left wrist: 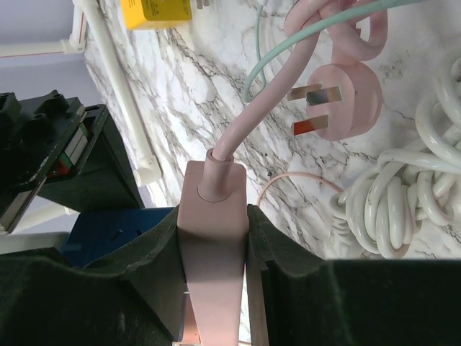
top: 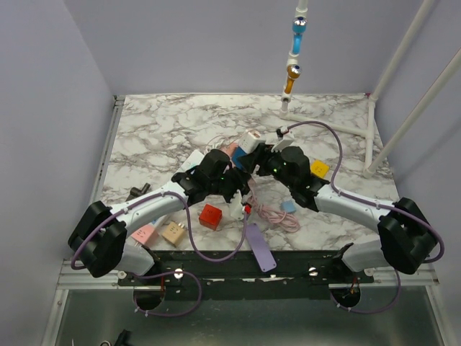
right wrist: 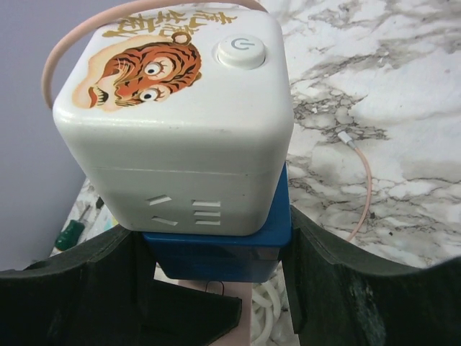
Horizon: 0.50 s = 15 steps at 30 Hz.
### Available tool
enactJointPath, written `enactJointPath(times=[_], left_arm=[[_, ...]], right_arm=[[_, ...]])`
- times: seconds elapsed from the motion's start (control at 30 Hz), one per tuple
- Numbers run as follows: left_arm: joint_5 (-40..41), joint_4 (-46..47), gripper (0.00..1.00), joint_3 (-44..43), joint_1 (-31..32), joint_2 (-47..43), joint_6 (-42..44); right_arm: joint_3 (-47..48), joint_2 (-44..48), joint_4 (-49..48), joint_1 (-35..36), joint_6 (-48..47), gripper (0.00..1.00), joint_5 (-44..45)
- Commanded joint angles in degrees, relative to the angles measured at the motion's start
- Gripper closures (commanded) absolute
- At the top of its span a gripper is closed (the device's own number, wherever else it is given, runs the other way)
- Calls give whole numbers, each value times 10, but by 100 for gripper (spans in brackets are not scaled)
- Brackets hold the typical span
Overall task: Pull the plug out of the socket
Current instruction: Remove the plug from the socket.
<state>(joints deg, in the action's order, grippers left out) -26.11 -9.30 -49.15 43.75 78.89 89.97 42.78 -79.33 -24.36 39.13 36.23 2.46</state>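
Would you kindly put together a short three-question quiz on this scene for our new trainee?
1. True or false: the left hand is shut on the pink power strip.
2. What does the right hand hold? A) nothing B) the white socket cube C) the pink plug
3. Which animal is pictured on top of the white socket cube?
Key: 1 true; 2 B; 3 a tiger.
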Motion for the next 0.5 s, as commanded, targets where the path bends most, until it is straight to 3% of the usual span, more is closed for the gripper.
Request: enactJointPath(times=[0.0, 0.47], left_arm=[[-20, -130, 100, -25, -5, 5, -29], [-16, -148, 100, -7, -5, -9, -13]], right_arm=[[29, 43, -91, 1, -122, 99, 151], [68, 17, -99, -31, -103, 99, 144]])
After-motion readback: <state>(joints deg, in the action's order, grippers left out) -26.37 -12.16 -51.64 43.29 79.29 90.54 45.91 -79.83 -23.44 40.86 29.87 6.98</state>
